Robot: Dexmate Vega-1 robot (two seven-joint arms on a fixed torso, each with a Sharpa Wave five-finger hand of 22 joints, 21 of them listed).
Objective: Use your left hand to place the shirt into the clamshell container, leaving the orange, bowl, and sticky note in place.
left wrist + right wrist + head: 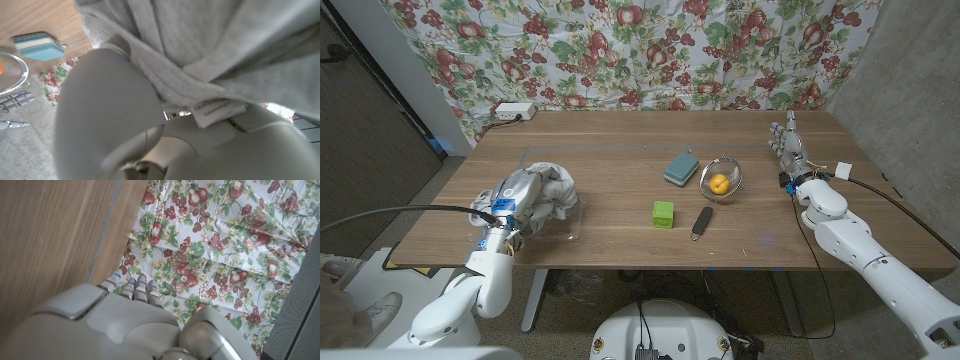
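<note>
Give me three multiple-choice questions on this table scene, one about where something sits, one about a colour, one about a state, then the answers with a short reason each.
1. Where is the orange?
A. In the wire bowl
B. On the teal sponge
C. In the clamshell container

2. What colour is the sticky note block?
A. Pink
B. Green
C. Blue

3. What is the left robot hand doing?
A. Hanging open over bare table
B. Holding the orange
C. Holding the grey shirt

Answers:
1. A: the orange lies inside the bowl's mesh.
2. B: the head view shows a bright green block near the table's middle.
3. C: the shirt is bunched at the hand over the clear container at the table's left.
</note>
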